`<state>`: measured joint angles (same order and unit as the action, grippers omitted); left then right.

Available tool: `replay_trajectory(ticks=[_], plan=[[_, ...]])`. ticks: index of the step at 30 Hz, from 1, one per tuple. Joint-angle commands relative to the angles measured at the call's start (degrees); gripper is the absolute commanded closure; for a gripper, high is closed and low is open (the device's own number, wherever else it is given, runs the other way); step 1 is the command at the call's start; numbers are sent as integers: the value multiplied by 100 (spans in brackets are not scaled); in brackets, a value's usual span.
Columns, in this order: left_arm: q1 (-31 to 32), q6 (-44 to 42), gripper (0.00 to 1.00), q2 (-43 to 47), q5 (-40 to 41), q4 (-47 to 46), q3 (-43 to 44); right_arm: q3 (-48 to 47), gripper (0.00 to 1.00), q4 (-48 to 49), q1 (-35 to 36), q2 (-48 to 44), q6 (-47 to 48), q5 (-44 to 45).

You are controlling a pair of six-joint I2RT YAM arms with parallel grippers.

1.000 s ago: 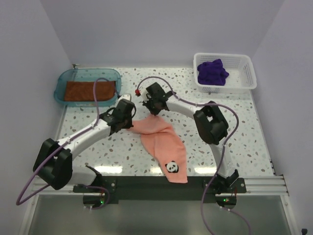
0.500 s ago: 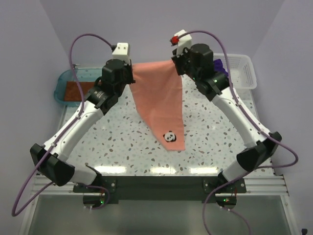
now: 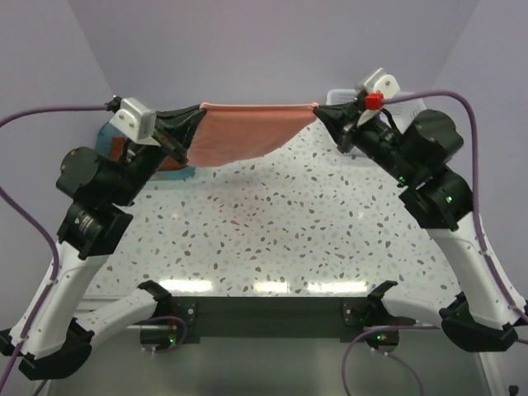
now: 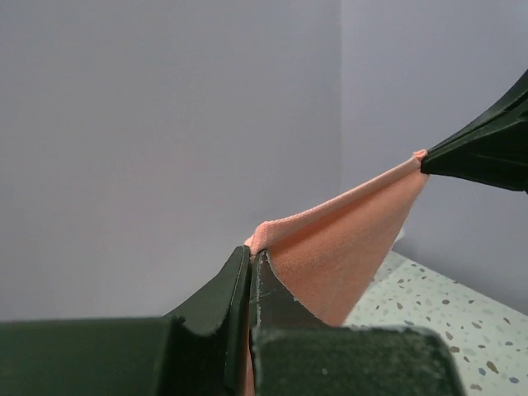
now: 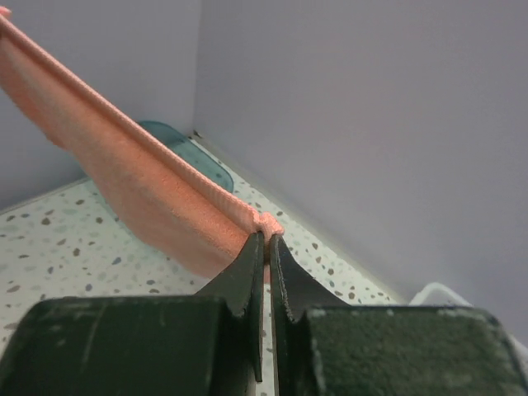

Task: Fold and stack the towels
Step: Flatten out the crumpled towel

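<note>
Over table (image 3: 272, 231) — pink towel (image 3: 239, 132) taut between pinching fingers (image 4: 216, 304).

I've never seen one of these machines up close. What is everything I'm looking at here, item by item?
pink towel: one, salmon pink, stretched in the air between the two pincers, above the far part of the table
table: one, white with dark speckles, under everything
tray: one, translucent teal, far left corner, mostly hidden by the left arm
brown towel: one, rust brown, only a patch showing, apparently in the tray
basket: one, white, far right corner, mostly hidden behind the right arm
cables: purple, looping off both arms
left pincer: one, black, shut on the towel's left corner
right pincer: one, black, shut on the towel's right corner
</note>
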<state>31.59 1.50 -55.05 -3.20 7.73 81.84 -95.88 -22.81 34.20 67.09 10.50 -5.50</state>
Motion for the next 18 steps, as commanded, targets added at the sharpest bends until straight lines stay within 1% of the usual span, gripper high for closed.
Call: replay_trajectory(ticks=[1,5,9,11,15,16,17,18], plan=[[-110,-404,100,301,-418,-299,-11,104,100,-259,-141,-617,119,-188],[-110,-370,100,363,-348,62,200,105,100,-312,-141,-987,22,-232],[-101,-194,100,345,-348,282,455,-80,100,-479,-150,-1031,-13,-241],[-110,34,100,311,-304,343,482,-98,100,-505,-141,-1014,-57,-233],[-110,184,100,48,-15,309,192,51,100,-453,-141,-812,-92,197],[-110,193,100,-49,73,274,113,112,100,-400,-150,-742,-101,424],[-110,237,100,-294,152,204,34,226,100,-339,-141,-550,-101,548],[-118,324,100,-427,466,133,-106,297,100,-269,-150,-443,-66,819]])
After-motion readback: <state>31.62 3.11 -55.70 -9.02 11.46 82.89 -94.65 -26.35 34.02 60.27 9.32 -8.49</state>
